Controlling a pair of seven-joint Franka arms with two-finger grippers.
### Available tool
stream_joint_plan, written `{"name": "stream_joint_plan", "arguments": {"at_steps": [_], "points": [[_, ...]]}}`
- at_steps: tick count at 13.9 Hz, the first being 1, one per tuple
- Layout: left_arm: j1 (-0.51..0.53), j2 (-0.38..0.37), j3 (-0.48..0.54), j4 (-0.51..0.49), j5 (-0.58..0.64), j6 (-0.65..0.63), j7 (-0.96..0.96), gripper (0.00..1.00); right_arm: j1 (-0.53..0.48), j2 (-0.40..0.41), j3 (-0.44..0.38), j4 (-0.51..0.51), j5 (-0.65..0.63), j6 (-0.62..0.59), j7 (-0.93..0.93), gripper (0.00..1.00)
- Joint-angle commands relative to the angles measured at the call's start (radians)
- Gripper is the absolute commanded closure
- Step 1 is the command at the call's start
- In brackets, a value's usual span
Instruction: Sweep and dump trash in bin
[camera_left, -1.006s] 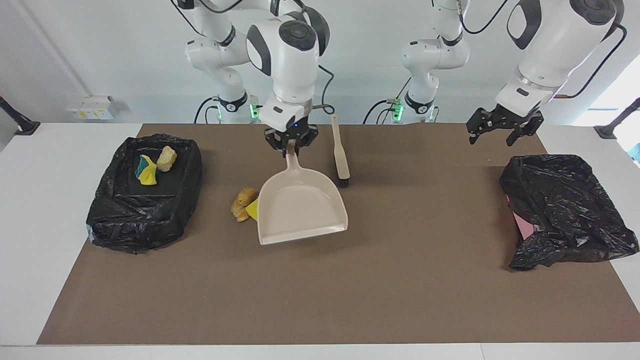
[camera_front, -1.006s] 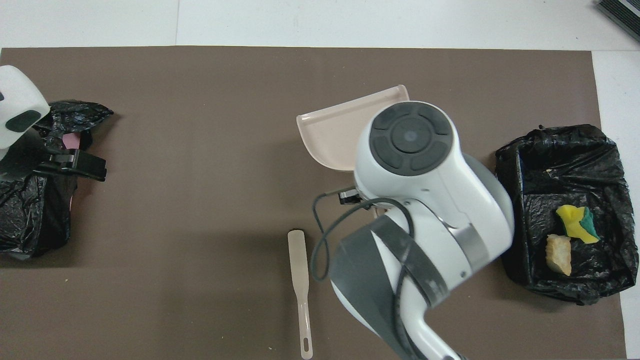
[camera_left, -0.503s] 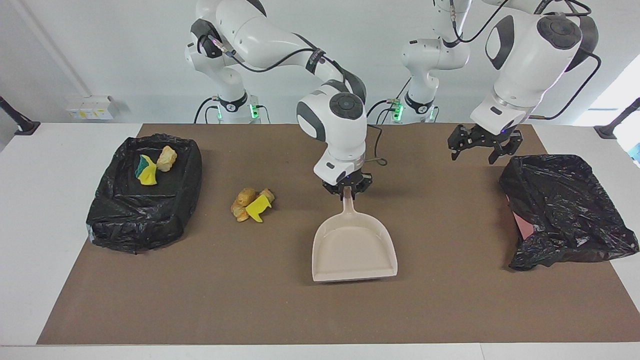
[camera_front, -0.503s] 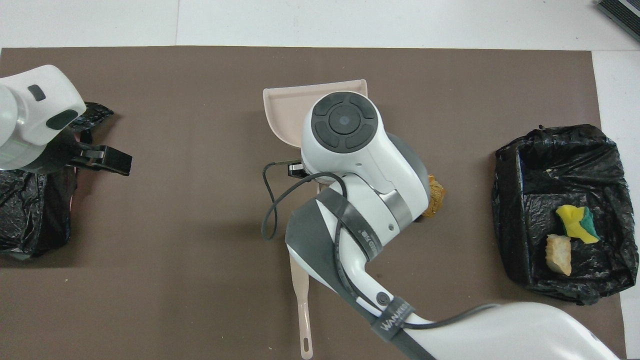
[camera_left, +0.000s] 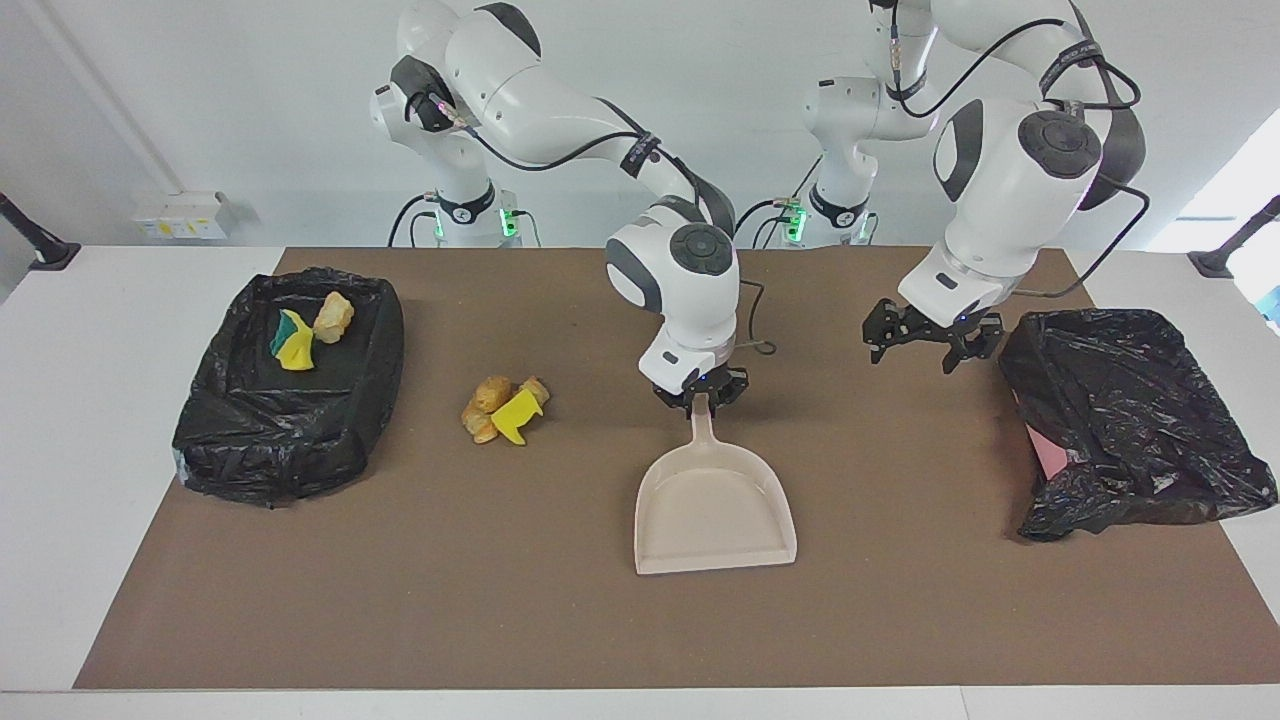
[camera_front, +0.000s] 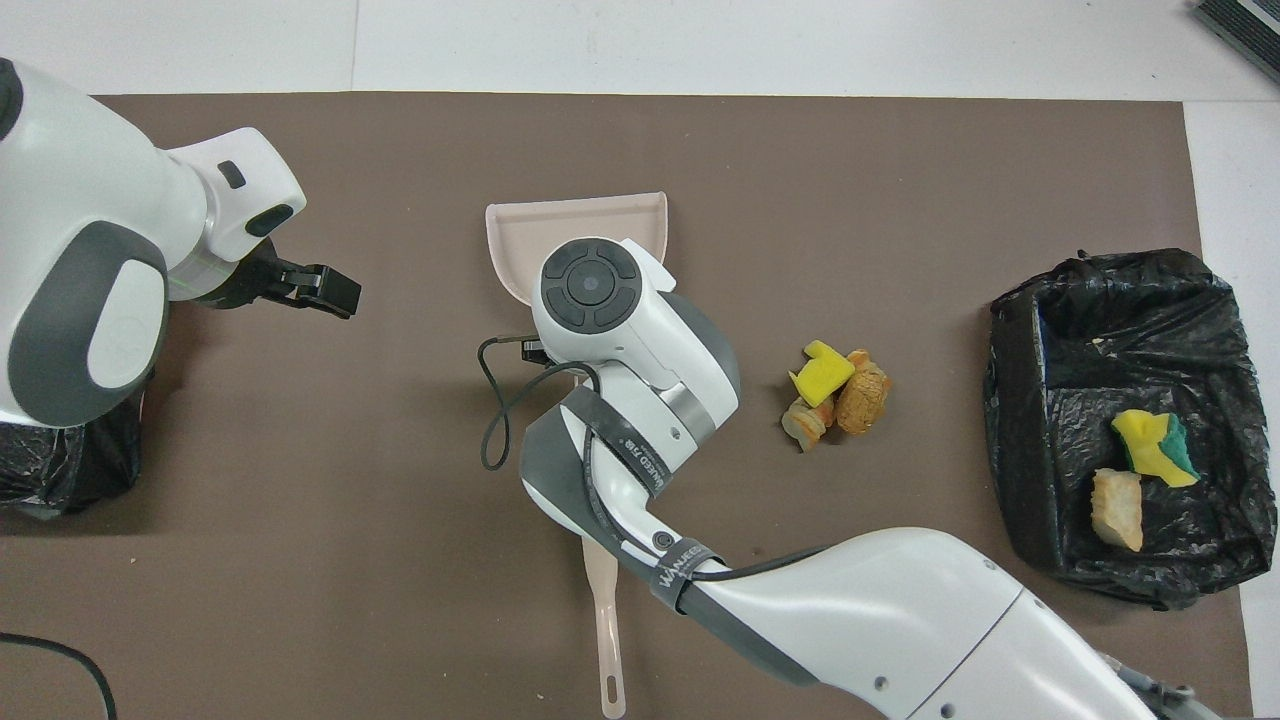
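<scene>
A pile of trash (camera_left: 503, 408) (camera_front: 830, 392), yellow sponge bits and brown bread-like lumps, lies on the brown mat between the bin and the dustpan. More trash (camera_left: 305, 328) (camera_front: 1140, 470) lies in the black-bagged bin (camera_left: 230, 440) (camera_front: 1040, 330) at the right arm's end. The beige dustpan (camera_left: 715, 505) (camera_front: 560, 225) lies flat mid-mat. My right gripper (camera_left: 701, 392) is down at its handle's end. My left gripper (camera_left: 920, 338) (camera_front: 305, 290) hangs open and empty over the mat beside a loose black bag.
The beige brush's handle (camera_front: 603, 620) shows close to the robots; its bristles are under the right arm. A crumpled black bag (camera_left: 1130, 420) (camera_front: 60, 470) with something pink under it lies at the left arm's end. The brown mat (camera_left: 400, 600) covers most of the table.
The right arm has drawn the dustpan away from the trash pile to mid-mat, farther from the robots. The left gripper has come lower and moved toward the middle.
</scene>
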Motion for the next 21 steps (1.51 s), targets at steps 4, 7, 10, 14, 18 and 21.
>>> {"name": "stream_joint_plan", "arguments": {"at_steps": [4,7,10,14,18,21], "points": [[-0.067,0.096,0.013,-0.009,0.004,0.14,-0.088,0.0,-0.039,-0.242,0.013,-0.239,0.019,0.001,0.026,0.0],[-0.095,0.146,0.013,-0.009,0.004,0.212,-0.145,0.0,-0.041,-0.443,0.014,-0.455,0.145,0.002,-0.005,0.0],[-0.122,0.182,0.013,-0.008,0.004,0.251,-0.194,0.0,0.026,-0.586,0.016,-0.645,0.238,0.025,-0.011,0.0],[-0.254,0.203,0.014,-0.005,0.015,0.26,-0.401,0.0,0.108,-0.657,0.016,-0.791,0.315,0.087,-0.025,0.0],[-0.383,0.249,0.014,0.001,0.068,0.276,-0.584,0.0,0.184,-0.665,0.016,-0.933,0.315,0.241,-0.022,0.0],[-0.404,0.275,0.014,-0.009,0.096,0.325,-0.629,0.0,0.204,-0.669,0.017,-0.962,0.317,0.242,-0.009,0.0]]}}
